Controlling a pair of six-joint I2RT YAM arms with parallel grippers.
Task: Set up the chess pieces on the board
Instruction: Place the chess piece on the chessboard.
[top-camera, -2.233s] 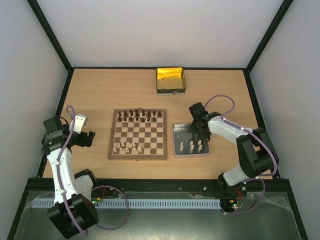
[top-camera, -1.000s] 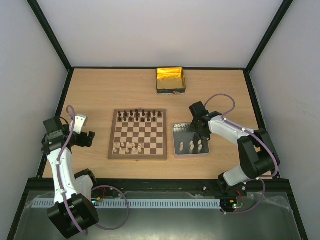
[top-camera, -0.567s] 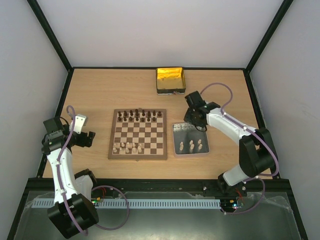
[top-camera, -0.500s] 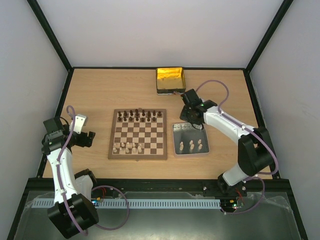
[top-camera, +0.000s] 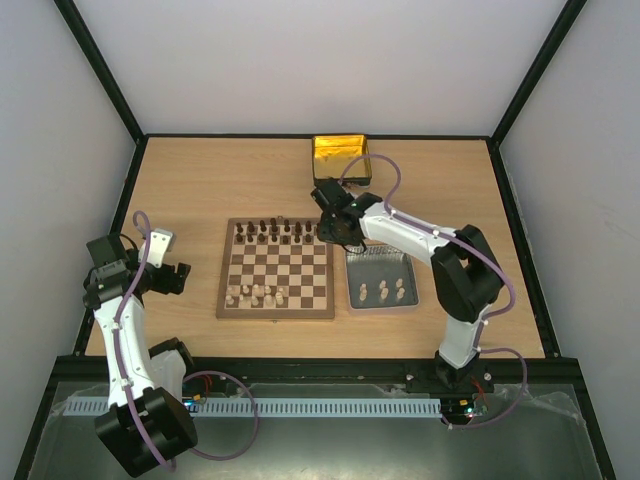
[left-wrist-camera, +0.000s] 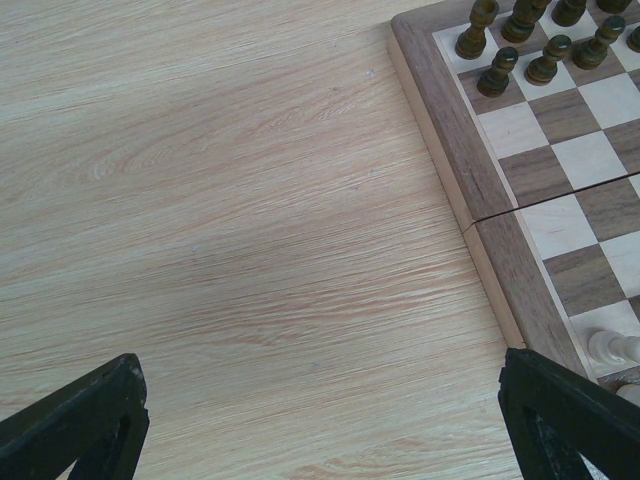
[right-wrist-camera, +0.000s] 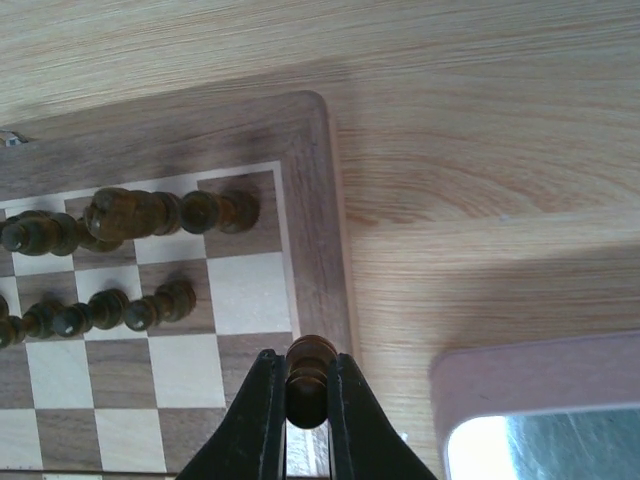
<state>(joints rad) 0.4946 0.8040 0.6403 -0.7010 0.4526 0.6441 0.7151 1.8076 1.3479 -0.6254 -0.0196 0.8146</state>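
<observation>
Swinging away from the grey tray (top-camera: 380, 258), the right arm has carried its load across to the board's (top-camera: 275, 313) far right corner. The right gripper (right-wrist-camera: 308, 385) is pinched tight on one dark chess piece (right-wrist-camera: 307, 372), whose rounded head shows just past the fingertips. I cannot tell whether the piece hangs truly upright.

In the wrist view the piece hovers over the board's right border, a little nearer than the two dark rows (top-camera: 280, 232) at the board's far edge. The second of those rows stops one square short. That pale square at the board's right edge looks bare, and it lies just beyond the fingertips, slightly inward. So the coming move is probably a short shift toward the far edge and in over the board, then a lowering.

The right arm is clearly the nearer one. The left gripper (top-camera: 170, 275) hangs off the board's left side with jaws spread wide, holding nothing. Cream pieces (top-camera: 382, 291) wait on the tray, beside the board's right edge, and a few stand on the board's near rows (top-camera: 255, 294).
</observation>
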